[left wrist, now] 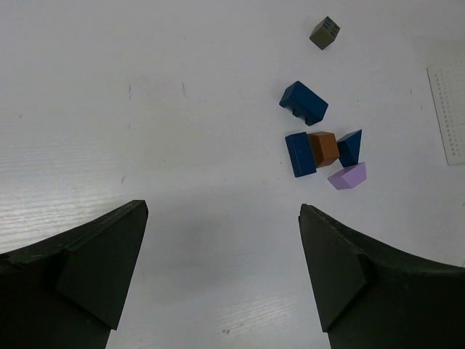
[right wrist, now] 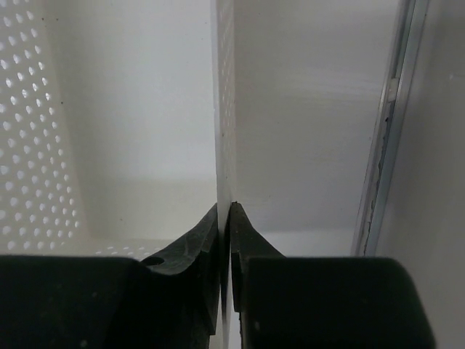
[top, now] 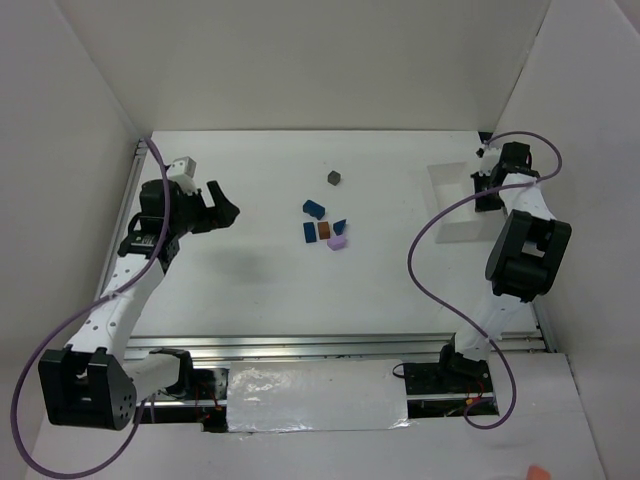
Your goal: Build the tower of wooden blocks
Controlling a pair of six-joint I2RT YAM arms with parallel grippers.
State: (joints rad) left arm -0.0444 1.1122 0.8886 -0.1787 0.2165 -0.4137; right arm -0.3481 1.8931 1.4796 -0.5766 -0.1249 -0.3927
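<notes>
Loose blocks (top: 324, 231) lie unstacked at mid-desk (top: 260, 270).
The left gripper (top: 225, 200) hovers with its jaws wide apart. To its right a blue slab (left wrist: 299, 154), long axis near-to-far, bunches with a brown cube (left wrist: 323, 148), a teal wedge (left wrist: 351, 147) and a lavender piece (left wrist: 348, 176). A blue arch block (left wrist: 304, 102) lies slantwise behind, and a grey cube (left wrist: 325, 33) sits farther back. The right gripper (right wrist: 225, 207) pinches the wall of the tray (right wrist: 224, 109).

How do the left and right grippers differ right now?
The left gripper stands wide open; the right gripper is pinched shut on a thin wall of the tray. The left holds nothing and hangs over bare table, facing the blocks; the right is off at the table's right side, away from them. Both are black.
</notes>
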